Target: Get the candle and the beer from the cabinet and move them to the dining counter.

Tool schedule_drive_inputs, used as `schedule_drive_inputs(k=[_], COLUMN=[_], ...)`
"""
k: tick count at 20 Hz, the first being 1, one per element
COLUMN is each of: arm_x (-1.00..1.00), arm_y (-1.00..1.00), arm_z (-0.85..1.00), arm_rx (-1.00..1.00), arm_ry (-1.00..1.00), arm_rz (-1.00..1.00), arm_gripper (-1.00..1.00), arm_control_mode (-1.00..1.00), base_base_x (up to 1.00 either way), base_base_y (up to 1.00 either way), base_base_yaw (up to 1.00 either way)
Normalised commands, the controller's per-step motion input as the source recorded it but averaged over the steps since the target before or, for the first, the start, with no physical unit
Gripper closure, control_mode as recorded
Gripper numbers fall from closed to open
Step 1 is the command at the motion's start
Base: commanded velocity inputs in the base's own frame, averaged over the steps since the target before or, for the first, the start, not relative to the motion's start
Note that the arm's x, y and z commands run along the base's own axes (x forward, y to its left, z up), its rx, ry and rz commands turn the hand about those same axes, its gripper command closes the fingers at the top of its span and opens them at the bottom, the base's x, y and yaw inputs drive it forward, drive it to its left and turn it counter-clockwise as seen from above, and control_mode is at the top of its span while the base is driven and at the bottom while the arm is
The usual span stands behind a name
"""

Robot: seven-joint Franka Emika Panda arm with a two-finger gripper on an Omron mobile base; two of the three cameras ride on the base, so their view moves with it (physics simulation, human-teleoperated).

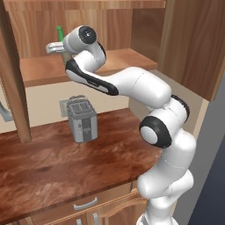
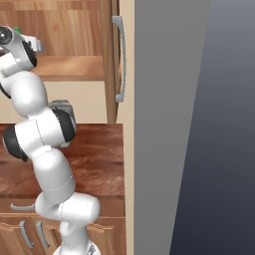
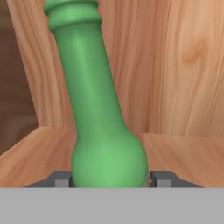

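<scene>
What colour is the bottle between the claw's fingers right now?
Green, plain and glossy. The beer shows best in the hand view, standing inside the wooden cabinet.

Green glass beer [image 3: 103,131], narrow neck and ringed lip, standing on the shelf of the cabinet [image 1: 127,59], leaning slightly in the hand view. Neck top [image 1: 59,33] just visible inside the cabinet. Cabinet doors open, medium-brown wood.
</scene>
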Motion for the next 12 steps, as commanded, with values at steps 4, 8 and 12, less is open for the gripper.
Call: schedule_drive_inputs(k=[4, 8, 12], arm_x=[-0.1, 0.0, -0.04], arm_y=[0.16, 0.18, 0.06], arm_z=[0.03, 0.0, -0.01], arm_rx=[0.0, 0.0, 0.0], arm_ry=[0.0, 0.0, 0.0], arm_rz=[0.0, 0.0, 0.0], arm_gripper=[1.0, 1.0, 1.0], arm_control_mode=[-1.0, -1.0, -1.0], base_base_x=[0.0, 0.0, 0.0], base_base_y=[0.0, 0.0, 0.0], base_base_yaw=[0.0, 0.0, 0.0])
